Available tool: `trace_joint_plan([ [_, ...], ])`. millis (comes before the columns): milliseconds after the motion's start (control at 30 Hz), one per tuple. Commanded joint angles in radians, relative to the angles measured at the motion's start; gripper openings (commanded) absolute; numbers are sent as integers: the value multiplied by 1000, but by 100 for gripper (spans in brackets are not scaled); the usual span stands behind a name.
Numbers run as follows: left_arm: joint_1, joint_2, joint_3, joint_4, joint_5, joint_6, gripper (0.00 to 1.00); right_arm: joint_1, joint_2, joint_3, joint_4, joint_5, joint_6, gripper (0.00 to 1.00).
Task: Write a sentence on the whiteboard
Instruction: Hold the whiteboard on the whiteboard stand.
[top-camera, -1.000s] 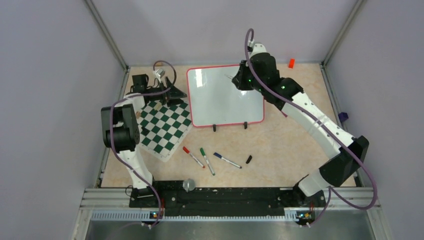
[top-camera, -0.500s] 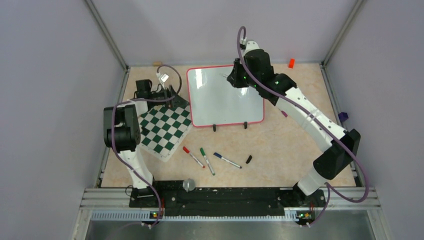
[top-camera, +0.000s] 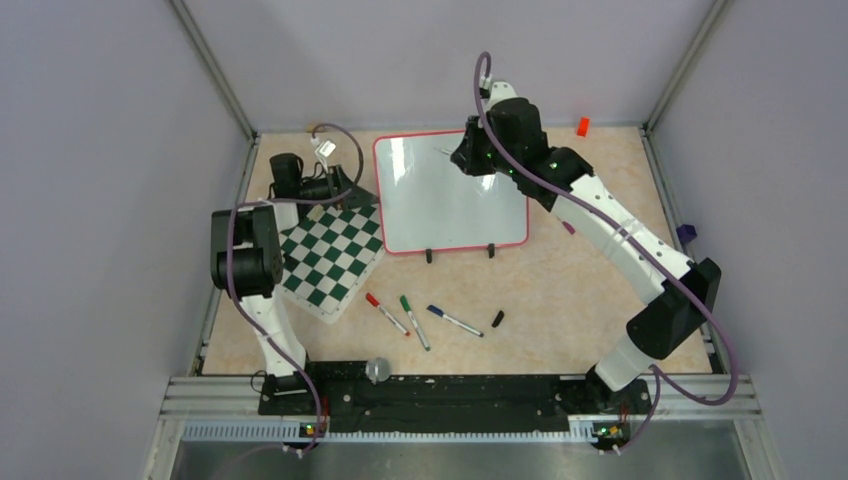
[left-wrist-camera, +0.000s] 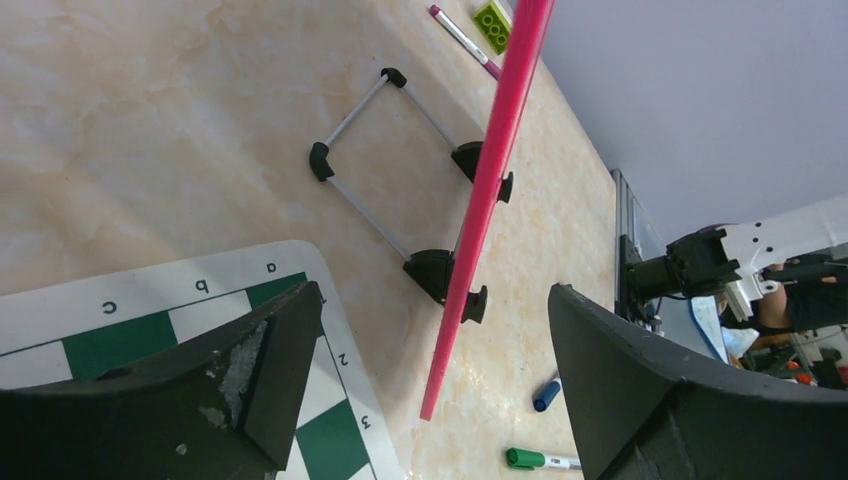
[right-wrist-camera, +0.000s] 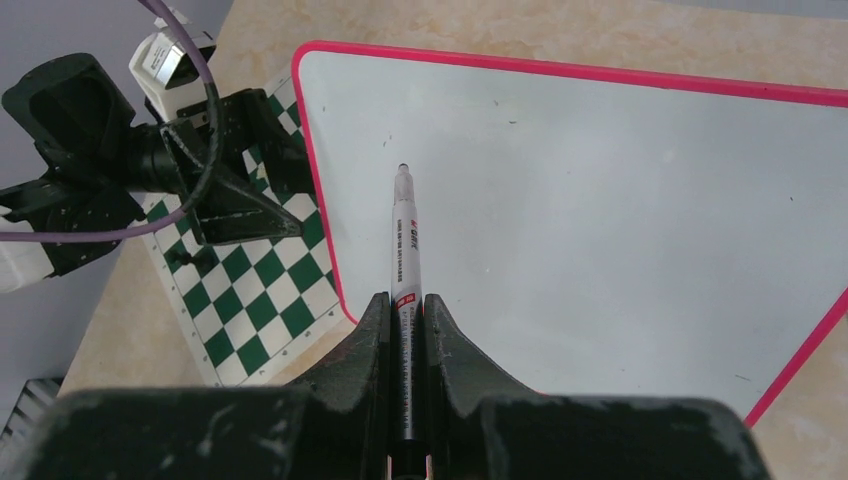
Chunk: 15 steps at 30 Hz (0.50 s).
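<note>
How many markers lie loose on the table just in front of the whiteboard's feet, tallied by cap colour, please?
Red-capped marker: 1
Green-capped marker: 1
Blue-capped marker: 1
Total: 3

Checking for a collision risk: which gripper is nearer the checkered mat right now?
Left. The left gripper hangs open over the far corner of the checkered mat. The right gripper is off the mat, over the whiteboard, shut on a marker.

Lavender walls (top-camera: 100, 200); beige marbled tabletop (top-camera: 560, 290); aluminium posts (top-camera: 215, 75).
</note>
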Motion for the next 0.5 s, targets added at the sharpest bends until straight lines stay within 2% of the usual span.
trace_joint_plan([
  [0, -13, 69, 50, 229, 45, -225, 83, -7, -8, 17, 56, -9, -1, 0],
  [33, -16, 85, 53, 268, 40, -300, 80, -7, -8, 16, 58, -7, 0, 0],
  [100, -22, 114, 37, 449, 45, -442, 78, -7, -6, 16, 63, -3, 4, 0],
  [167, -22, 137, 15, 669, 67, -554, 82, -7, -5, 14, 67, 3, 5, 0],
  [267, -26, 145, 36, 642, 93, -518, 89, -6, -7, 9, 72, 9, 7, 0],
  [300, -26, 151, 31, 704, 90, -555, 89, -7, -8, 9, 73, 9, 8, 0],
  [367, -26, 177, 19, 957, 88, -704, 89, -7, -7, 8, 74, 9, 11, 0],
  [400, -26, 196, 15, 1143, 93, -835, 87, -7, -7, 9, 76, 8, 12, 0],
  [433, -27, 212, 13, 1261, 83, -847, 83, -7, -7, 9, 76, 8, 14, 0],
  [467, -28, 217, 14, 1276, 80, -860, 82, -6, -6, 8, 77, 7, 15, 0],
])
